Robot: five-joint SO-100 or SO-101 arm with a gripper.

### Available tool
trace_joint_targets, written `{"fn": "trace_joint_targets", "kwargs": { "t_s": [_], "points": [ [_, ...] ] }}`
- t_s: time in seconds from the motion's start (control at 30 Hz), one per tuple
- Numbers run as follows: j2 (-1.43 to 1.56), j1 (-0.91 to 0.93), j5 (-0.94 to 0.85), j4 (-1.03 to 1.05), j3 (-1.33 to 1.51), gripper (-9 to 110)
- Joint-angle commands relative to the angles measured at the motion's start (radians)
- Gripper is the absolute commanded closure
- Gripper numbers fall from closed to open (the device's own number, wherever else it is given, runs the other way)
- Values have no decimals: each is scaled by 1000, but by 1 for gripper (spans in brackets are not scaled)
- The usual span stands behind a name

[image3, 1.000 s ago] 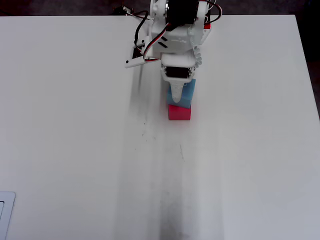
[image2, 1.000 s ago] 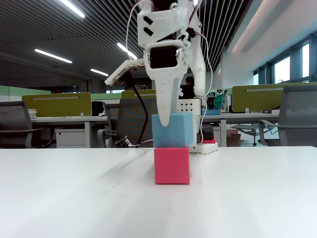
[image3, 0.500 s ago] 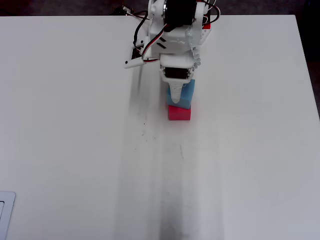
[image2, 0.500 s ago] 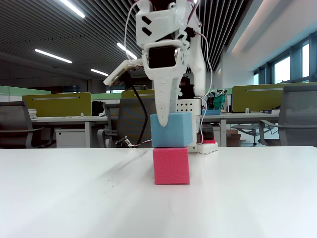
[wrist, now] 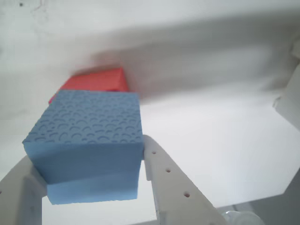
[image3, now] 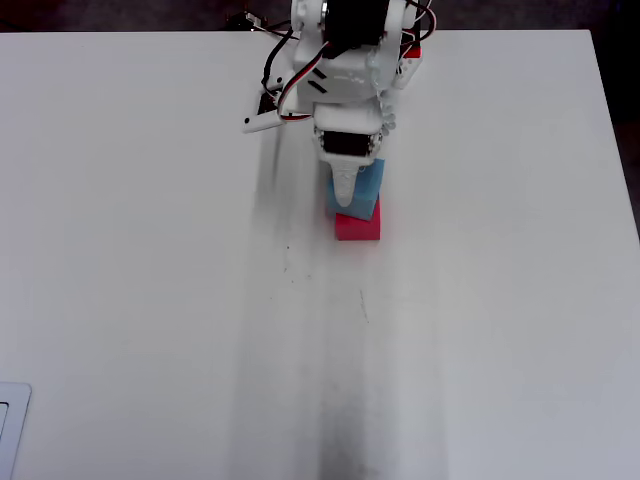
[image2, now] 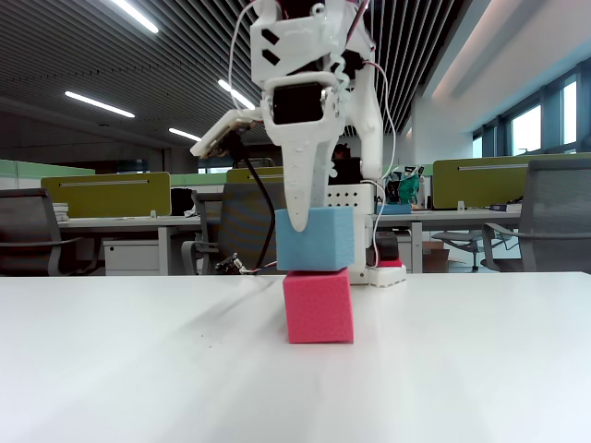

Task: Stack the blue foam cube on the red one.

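— What has your gripper (image2: 302, 220) got, centre frame?
— It grips the blue foam cube (image2: 317, 239), which sits just over the red one (image2: 319, 305); contact is hard to judge.
— And from the wrist?
— Red (wrist: 96, 80) shows mostly hidden behind blue (wrist: 89, 140).

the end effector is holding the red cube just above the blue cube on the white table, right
Not quite: the colours are swapped. The fixed view shows the end effector holding the blue foam cube just above the red one, which sits on the white table. The wrist view agrees, with the blue cube between the fingers and the red one beyond it.
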Motion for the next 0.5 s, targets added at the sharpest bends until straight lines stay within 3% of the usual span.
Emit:
{"fn": "trace_joint_targets", "kwargs": {
  "t_s": [0.0, 0.47],
  "points": [
    [28, 6, 9, -23, -41, 82],
    [20, 6, 9, -51, 18, 82]
  ]
}}
